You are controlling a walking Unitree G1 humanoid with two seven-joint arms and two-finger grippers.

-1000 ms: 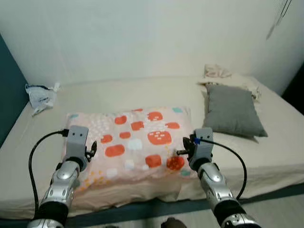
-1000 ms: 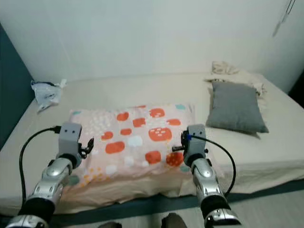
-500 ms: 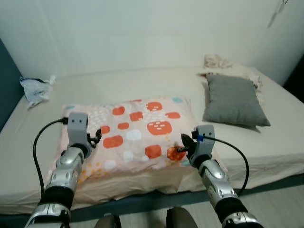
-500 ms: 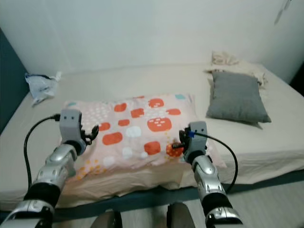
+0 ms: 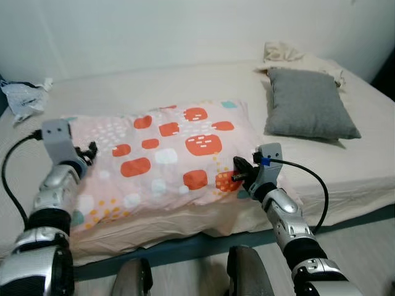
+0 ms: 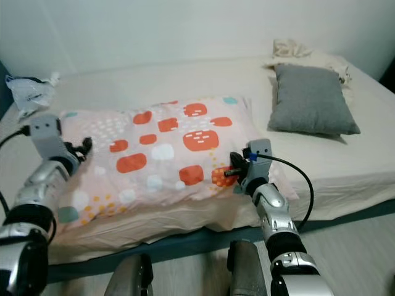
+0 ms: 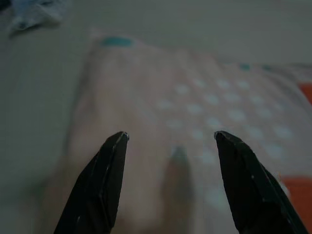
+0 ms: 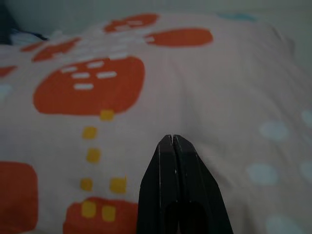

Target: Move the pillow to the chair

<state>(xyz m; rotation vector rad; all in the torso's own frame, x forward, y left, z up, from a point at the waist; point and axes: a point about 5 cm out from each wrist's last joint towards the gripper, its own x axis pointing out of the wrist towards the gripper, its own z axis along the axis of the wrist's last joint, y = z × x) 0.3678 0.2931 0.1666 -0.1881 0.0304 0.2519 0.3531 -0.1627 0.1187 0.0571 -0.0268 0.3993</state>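
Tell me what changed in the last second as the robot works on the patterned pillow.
The view shifted because the camera moved lower and closer. The left gripper went out to the patterned pillow's left end, fingers open. The right gripper stays at the pillow's right front corner with fingers shut, not clearly pinching fabric. The pillow still lies on the bed, not lifted; the grey pillow is unchanged.

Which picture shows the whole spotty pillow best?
The left eye view: the spotty pillow lies whole on the bed, between the left gripper and right gripper. The right eye view shows it almost as well. The wrist views show close-up patches of its fabric.
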